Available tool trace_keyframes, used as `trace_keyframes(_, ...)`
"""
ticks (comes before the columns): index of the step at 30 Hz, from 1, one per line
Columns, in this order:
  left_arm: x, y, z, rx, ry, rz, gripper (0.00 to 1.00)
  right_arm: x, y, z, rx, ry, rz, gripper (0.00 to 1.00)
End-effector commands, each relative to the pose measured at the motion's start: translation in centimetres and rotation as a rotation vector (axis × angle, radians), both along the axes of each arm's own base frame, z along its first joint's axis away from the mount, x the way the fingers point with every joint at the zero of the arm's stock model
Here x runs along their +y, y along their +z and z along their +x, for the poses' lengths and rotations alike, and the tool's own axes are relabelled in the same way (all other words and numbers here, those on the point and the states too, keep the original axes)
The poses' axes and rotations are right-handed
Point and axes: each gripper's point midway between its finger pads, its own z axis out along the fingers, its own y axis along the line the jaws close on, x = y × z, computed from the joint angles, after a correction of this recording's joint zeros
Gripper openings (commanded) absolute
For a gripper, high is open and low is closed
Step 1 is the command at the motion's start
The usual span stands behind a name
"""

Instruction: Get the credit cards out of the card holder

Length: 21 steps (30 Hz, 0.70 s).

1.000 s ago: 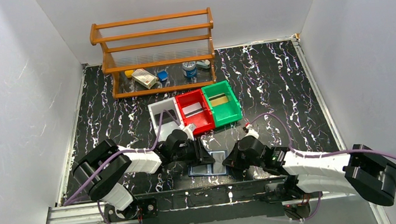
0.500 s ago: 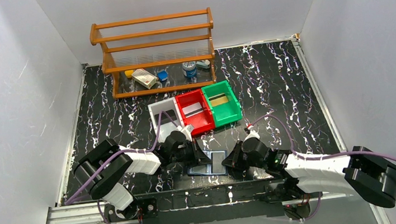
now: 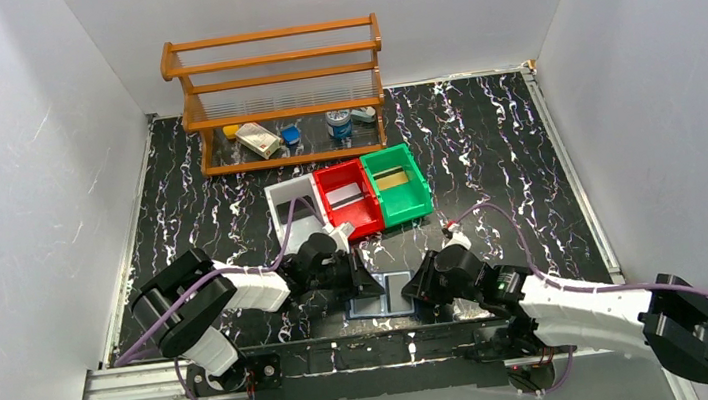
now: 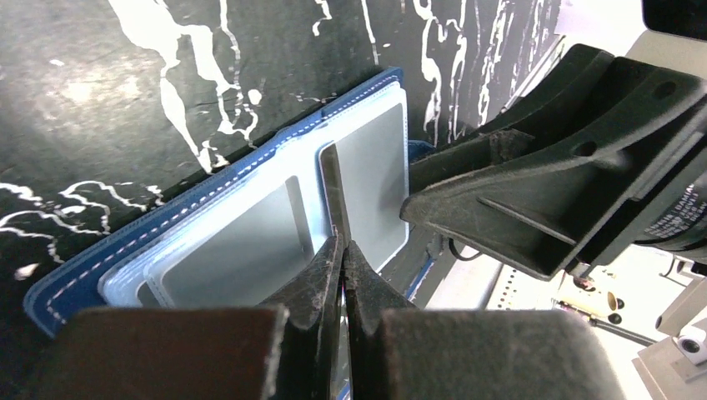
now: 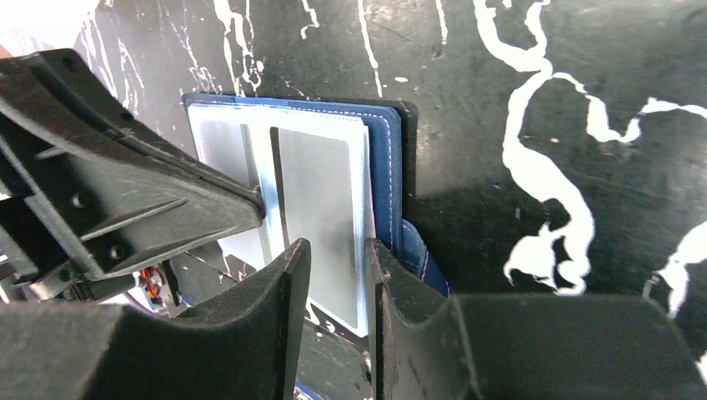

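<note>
Behind card holder (image 3: 381,295), three bins (image 3: 365,227), left gripper (image 4: 340,243) pinched shut, right gripper (image 5: 333,247) parted

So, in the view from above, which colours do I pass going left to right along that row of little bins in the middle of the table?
white bin → red bin → green bin

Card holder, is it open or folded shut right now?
Open: the card holder lies spread flat, its pale inner sleeves facing up inside the navy cover.
</note>
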Motion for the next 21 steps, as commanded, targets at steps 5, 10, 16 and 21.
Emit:
trace_keyframes(5, -1.2, 2.7, 0.3, -0.069, -0.047, -0.058, 0.0, -1.0, 0.9, 0.2, -0.017, -0.008, -0.073, 0.4)
trace_keyframes(10, -1.2, 2.4, 0.2, -0.063, -0.056, -0.044, 0.0, -1.8, 1.2, 0.7, 0.005, -0.035, -0.172, 0.5)
trace_keyframes(16, -1.2, 2.4, 0.3, -0.079, -0.077, -0.024, 0.02, -2.7, 2.2, 1.4, 0.012, -0.062, -0.284, 0.52)
trace_keyframes(21, -1.2, 2.4, 0.4, -0.088, -0.088, -0.009, 0.03, -1.6, 2.9, 1.7, -0.01, -0.032, -0.251, 0.46)
